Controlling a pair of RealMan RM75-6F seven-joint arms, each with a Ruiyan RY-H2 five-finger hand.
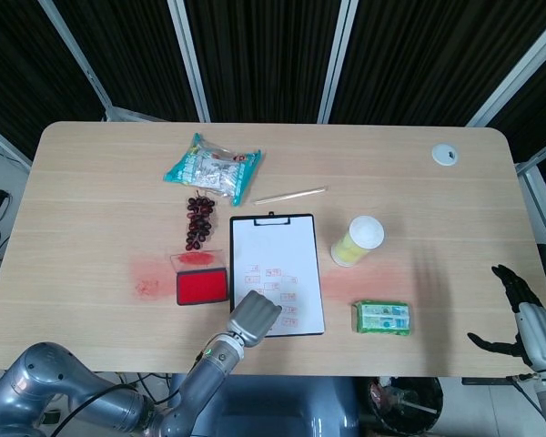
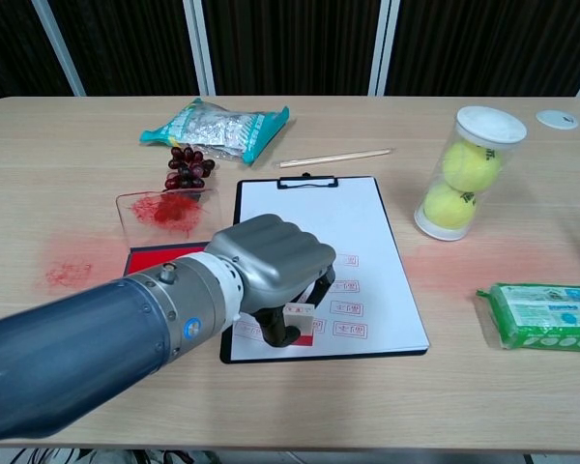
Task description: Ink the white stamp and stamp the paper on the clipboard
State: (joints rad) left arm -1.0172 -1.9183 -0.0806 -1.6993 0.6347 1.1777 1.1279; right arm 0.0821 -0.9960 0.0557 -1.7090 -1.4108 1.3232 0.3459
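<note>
My left hand (image 2: 271, 263) (image 1: 254, 314) grips the white stamp (image 2: 299, 319) over the lower left of the paper (image 2: 321, 232) on the black clipboard (image 1: 276, 272). The stamp's base is at the sheet; I cannot tell whether it touches. Several red stamp marks (image 2: 346, 306) show on the lower half of the paper. The red ink pad (image 1: 201, 287) lies just left of the clipboard, its clear lid (image 2: 164, 214) behind it. My right hand (image 1: 520, 316) hangs open over the table's right front corner, holding nothing.
A tube of tennis balls (image 2: 469, 172) stands right of the clipboard, a green packet (image 2: 541, 315) lies at the front right. Grapes (image 2: 188, 167), a snack bag (image 2: 216, 127) and a wooden stick (image 2: 334, 158) lie behind the clipboard. A white disc (image 1: 445, 154) sits far right.
</note>
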